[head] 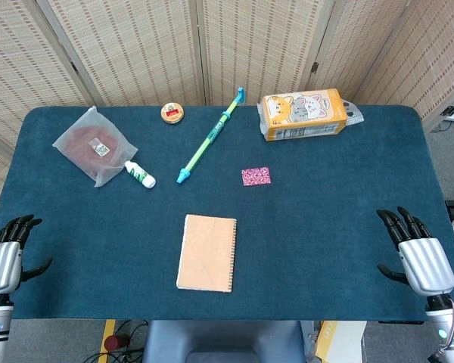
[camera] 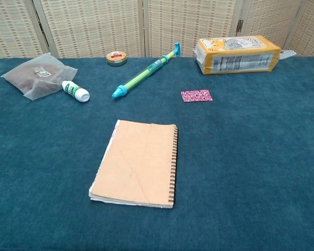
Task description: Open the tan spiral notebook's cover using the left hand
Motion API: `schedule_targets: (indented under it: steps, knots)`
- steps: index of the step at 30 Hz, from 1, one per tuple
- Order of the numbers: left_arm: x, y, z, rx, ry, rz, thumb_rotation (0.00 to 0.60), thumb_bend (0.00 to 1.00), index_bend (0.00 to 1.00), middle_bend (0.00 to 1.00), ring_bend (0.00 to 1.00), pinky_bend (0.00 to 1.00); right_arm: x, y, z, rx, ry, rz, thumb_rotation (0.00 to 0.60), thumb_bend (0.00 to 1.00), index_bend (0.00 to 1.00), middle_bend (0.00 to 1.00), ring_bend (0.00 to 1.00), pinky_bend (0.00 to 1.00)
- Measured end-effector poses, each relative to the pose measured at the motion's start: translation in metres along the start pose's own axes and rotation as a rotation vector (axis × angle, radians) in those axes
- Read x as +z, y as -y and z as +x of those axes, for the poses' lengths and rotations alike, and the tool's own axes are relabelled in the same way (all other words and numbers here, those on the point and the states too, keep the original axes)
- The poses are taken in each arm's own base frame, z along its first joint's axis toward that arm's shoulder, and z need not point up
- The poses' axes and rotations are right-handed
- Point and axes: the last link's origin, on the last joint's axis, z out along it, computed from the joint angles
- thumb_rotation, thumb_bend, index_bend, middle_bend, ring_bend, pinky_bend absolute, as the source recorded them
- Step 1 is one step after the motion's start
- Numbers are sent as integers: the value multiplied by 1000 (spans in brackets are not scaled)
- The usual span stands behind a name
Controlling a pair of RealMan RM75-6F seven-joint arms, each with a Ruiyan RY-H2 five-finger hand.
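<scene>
The tan spiral notebook [head: 206,252] [camera: 137,162] lies closed on the blue table, near the front middle, with its spiral binding along its right edge. My left hand [head: 5,255] hovers over the table's front left corner, far to the left of the notebook, fingers apart and holding nothing. At the front right corner my right hand [head: 415,251] also holds nothing, its fingers spread. Neither hand shows in the chest view.
Further back lie a green and blue pen-like tube [head: 210,137], a small pink patterned card [head: 256,176], a white bottle [head: 140,175], a translucent bag with a brown disc [head: 93,145], a round tin [head: 172,113] and an orange cat-print package [head: 301,114].
</scene>
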Motion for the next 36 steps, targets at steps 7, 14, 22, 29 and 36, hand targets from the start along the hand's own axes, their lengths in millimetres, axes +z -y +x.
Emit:
schedule_targets:
  steps: [7, 14, 22, 29, 36]
  knots:
    - [2, -1, 0, -5, -9, -14, 600, 236, 232, 179, 138, 224, 2, 5, -1, 2, -9, 14, 600, 146, 0, 151, 23, 158]
    - [10, -3, -5, -35, -16, -43, 600, 236, 234, 179, 139, 224, 17, 16, -5, 15, -7, 59, 600, 147, 0, 150, 23, 158]
    - [35, -14, -20, -61, 33, -149, 600, 232, 255, 179, 138, 224, 58, 56, -21, 47, 12, 197, 600, 150, 0, 91, 23, 158]
    - [55, -34, -37, -40, 88, -237, 600, 227, 248, 179, 138, 224, 93, 113, -45, 70, 52, 331, 600, 141, 0, 0, 0, 84]
    - [65, -54, -54, -43, 106, -286, 600, 225, 240, 179, 138, 224, 111, 164, -70, 82, 68, 398, 600, 119, 0, 0, 0, 2]
